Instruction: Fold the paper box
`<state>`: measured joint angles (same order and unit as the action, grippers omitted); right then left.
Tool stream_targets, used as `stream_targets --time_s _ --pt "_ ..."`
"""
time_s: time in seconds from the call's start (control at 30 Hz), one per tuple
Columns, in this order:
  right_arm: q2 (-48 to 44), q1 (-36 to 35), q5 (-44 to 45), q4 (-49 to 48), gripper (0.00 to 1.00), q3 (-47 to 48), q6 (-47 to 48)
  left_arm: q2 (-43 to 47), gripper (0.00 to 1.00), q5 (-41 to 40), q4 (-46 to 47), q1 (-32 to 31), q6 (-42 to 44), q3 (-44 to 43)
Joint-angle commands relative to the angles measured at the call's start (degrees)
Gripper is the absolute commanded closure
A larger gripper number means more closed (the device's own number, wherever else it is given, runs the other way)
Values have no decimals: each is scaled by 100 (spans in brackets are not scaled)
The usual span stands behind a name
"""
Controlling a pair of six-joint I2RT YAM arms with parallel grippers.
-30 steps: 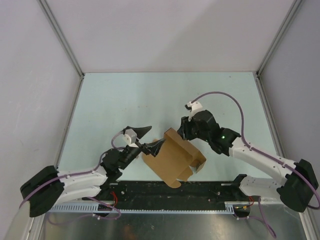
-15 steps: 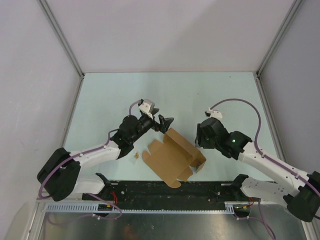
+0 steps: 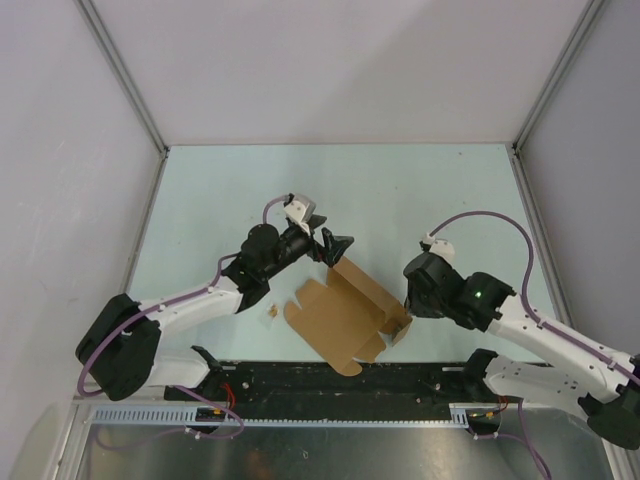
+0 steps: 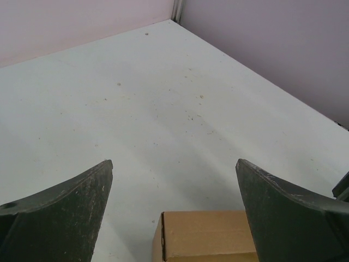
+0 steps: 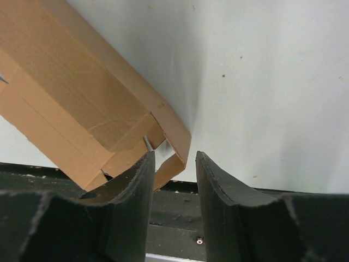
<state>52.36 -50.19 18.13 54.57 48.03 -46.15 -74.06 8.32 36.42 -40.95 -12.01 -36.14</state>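
Table: pale green table (image 3: 220,200), walled by plain grey panels (image 3: 330,70).
Paper box: paper box (image 3: 345,315) lay slanted near the front edge, midway between the arms.
Left tool: left tool (image 4: 173,180) hung wide open just over the box's far corner, touching nothing.
Right tool: right tool (image 5: 175,164) stood at the box's right end, narrowed to a slim gap, nothing seen clamped.
Step in hand: probably closing the loose right end; best done by steadying the body from the left and nudging the flap inward slowly, lest thin card buckle or skid toward the black rail (image 3: 350,375).
Look: plain brown, unmarked; half formed, walls raised, tabbed flap flat at left, right end curling open.
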Motion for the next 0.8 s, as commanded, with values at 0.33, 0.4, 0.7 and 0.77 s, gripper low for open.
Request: stream_targets --time_s 0.33,0.4,0.7,0.77 --pt "451 36 200 -175 50 -250 -629 304 0 188 -4 113 -29 63" --pt "390 10 147 -78 48 -259 -877 322 0 197 -4 113 -38 72" --pt "257 -183 50 379 45 -285 -2133 375 0 223 -4 122 -135 107" --pt "249 -359 94 519 45 -347 -2415 384 1 214 -4 122 -196 125"
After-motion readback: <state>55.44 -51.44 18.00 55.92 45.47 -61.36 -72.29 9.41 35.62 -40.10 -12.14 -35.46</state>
